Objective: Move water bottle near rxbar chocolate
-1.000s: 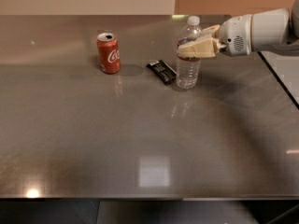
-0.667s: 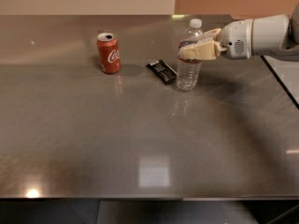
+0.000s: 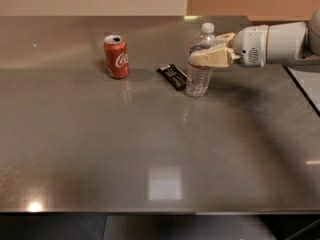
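Note:
The water bottle (image 3: 199, 79) is clear with a white cap and stands upright on the table, right of centre at the back. The rxbar chocolate (image 3: 172, 76), a flat black bar, lies just to its left, almost touching its base. My gripper (image 3: 207, 51) reaches in from the right at the height of the bottle's shoulder. Its tan fingers (image 3: 210, 59) sit on either side of the bottle, one across the front and one behind, slightly open.
A red Coca-Cola can (image 3: 116, 57) stands upright left of the bar. The grey table (image 3: 150, 149) stretches toward the front. A white surface (image 3: 311, 84) lies past the table's right edge.
Almost nothing differs. The bottle stands in the same spot by the bar, and the gripper stays around it with only a slight shift.

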Robot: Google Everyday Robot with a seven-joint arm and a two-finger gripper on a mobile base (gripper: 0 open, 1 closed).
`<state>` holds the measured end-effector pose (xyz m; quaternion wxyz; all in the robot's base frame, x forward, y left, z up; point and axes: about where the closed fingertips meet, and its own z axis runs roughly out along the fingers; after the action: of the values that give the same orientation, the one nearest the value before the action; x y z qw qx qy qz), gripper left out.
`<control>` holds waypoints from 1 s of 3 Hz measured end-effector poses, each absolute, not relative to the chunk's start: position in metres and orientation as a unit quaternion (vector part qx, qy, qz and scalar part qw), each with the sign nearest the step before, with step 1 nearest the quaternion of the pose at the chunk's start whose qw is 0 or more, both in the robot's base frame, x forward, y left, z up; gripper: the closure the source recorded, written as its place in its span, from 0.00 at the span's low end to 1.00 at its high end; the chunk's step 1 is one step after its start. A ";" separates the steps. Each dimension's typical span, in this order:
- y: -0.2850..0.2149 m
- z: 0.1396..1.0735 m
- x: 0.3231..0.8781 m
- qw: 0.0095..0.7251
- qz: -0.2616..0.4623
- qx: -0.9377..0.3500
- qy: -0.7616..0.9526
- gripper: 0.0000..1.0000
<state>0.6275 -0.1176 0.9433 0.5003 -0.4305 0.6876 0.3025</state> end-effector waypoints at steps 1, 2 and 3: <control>-0.115 0.944 0.626 0.503 0.297 -0.445 0.678 0.59; -0.114 0.944 0.624 0.499 0.294 -0.459 0.674 0.38; -0.111 0.944 0.624 0.498 0.295 -0.460 0.673 0.14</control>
<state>0.6242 -0.1113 0.9439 0.4981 -0.4600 0.6732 0.2952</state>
